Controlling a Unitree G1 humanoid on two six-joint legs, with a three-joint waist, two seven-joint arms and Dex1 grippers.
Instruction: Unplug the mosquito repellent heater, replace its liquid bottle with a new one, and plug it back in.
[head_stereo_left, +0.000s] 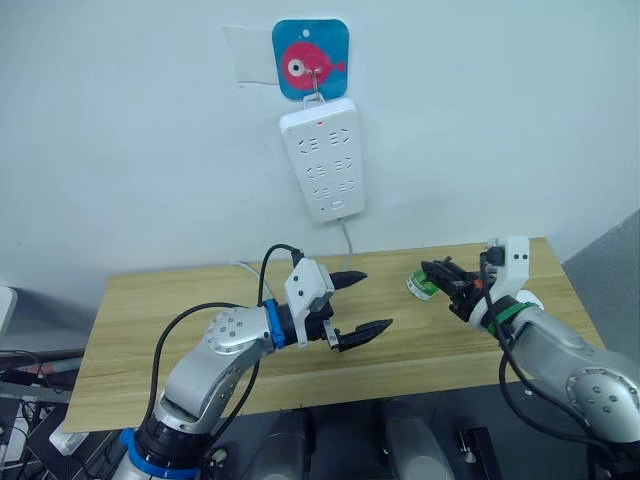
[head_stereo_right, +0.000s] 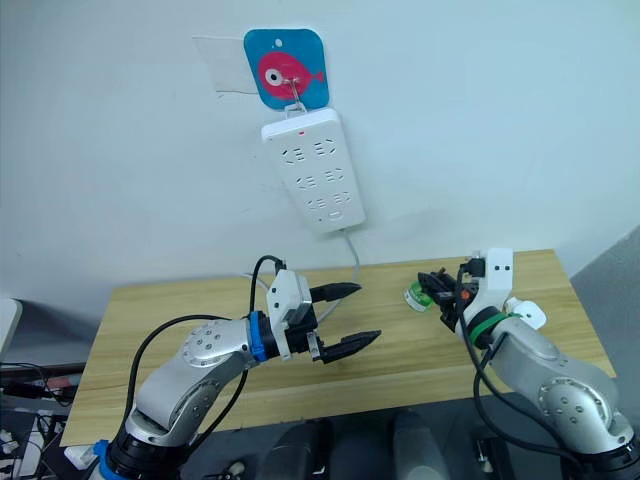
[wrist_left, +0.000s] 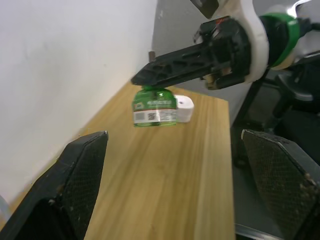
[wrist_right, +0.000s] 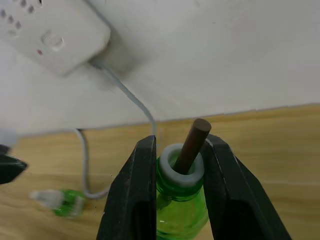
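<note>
Gripping a green liquid bottle (wrist_right: 181, 200) by its neck, my right jaws (head_stereo_left: 447, 279) hover above the wooden bench (head_stereo_left: 150, 330). My left jaws (head_stereo_left: 358, 302) gape, released. Heater (wrist_left: 184, 108): on bench beyond bottle. Power strip (head_stereo_left: 323, 157) hangs on white wall.

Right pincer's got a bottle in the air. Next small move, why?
Probably lower the right pincer and set the green bottle on the table. It's gripped by the neck, off the wood, wick bare; the heater lies apart from it, a second bottle lies by the cable, and the left pincer is open and empty. Can't tell if the held one is old or new.
</note>
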